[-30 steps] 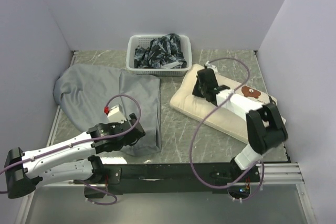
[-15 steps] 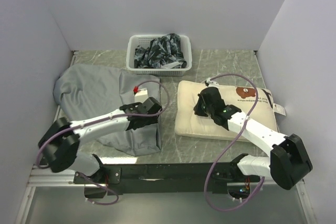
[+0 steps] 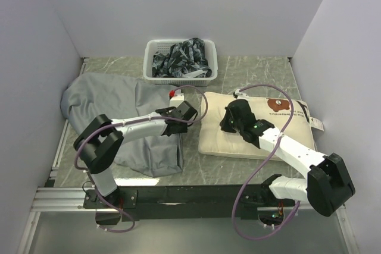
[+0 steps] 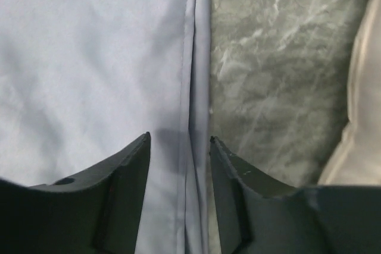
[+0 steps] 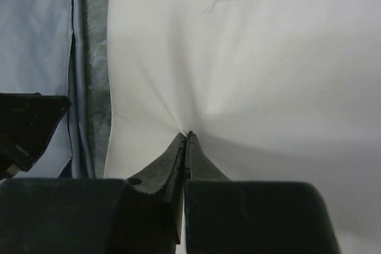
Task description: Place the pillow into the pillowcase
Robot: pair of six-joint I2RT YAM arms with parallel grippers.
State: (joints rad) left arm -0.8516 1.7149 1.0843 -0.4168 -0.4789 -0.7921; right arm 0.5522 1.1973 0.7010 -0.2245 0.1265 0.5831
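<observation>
The cream pillow (image 3: 214,138) lies flat right of centre, bear print at its far right. The grey pillowcase (image 3: 113,102) lies wrinkled on the left. My left gripper (image 3: 189,113) is open and low over the pillowcase's right hem (image 4: 199,87), jaws either side of it; pillowcase fabric (image 4: 89,57) fills the left, and the pillow edge (image 4: 360,117) shows at right. My right gripper (image 3: 229,124) is shut on a pinch of the pillow (image 5: 250,57) near its left edge, fingertips together (image 5: 187,135). The pillowcase (image 5: 36,34) shows at left there.
A white basket (image 3: 149,57) with dark patterned cloth (image 3: 181,57) stands at the back centre. White walls close in the left, back and right. A narrow strip of marble table (image 4: 274,87) separates pillowcase and pillow.
The right gripper has squared the pillow up near the pillowcase. The left gripper has moved from the pillowcase's near corner up its right hem, toward the pillow.
</observation>
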